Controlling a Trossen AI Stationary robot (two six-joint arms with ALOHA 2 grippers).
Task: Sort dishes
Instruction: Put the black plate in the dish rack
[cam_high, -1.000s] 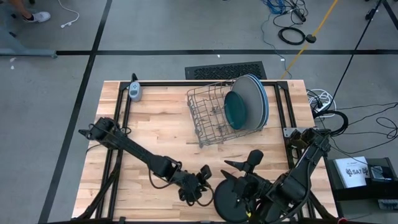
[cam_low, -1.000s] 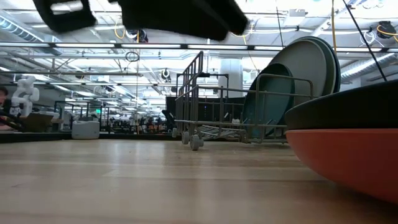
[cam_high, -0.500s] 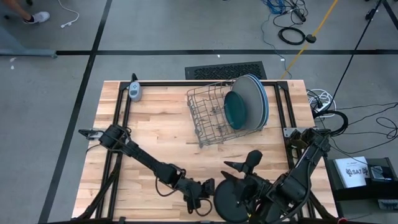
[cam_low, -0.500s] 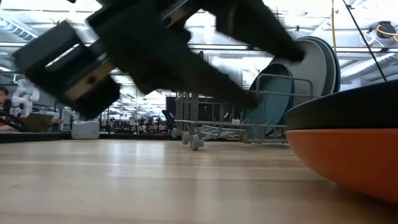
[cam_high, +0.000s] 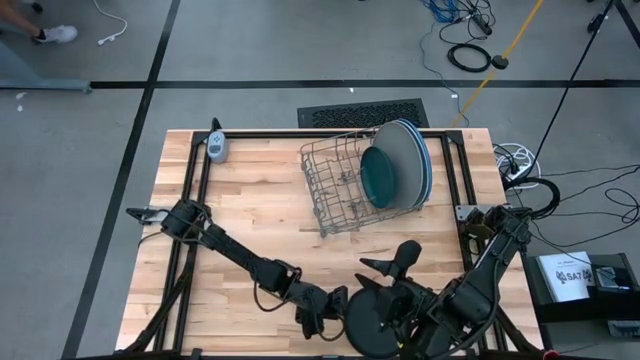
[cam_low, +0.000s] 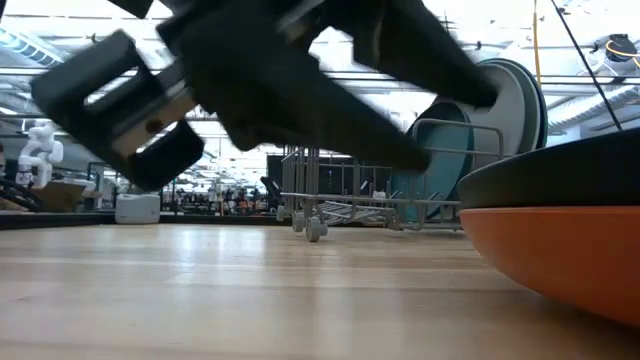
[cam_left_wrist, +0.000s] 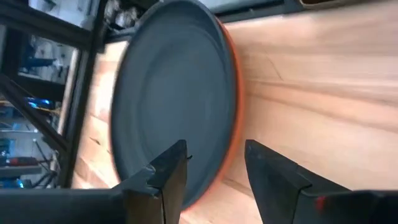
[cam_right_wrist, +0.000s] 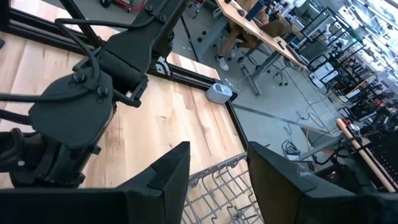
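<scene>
My desk (cam_high: 250, 200) is pale planked wood, the rack (cam_high: 335, 185) grey metal wire, the black plate (cam_left_wrist: 168, 93) smooth and matt

From the low view I get a blurred dark mass of the left arm (cam_low: 290, 90) in front of the dish rack (cam_low: 330, 170); its tool's two fingers show apart in the blur. The orange plate (cam_low: 560, 250) and the black plate (cam_low: 570, 175) on it run off the edge. Behind the rack's wires, I can't count the blue plates (cam_high: 410, 160).
</scene>
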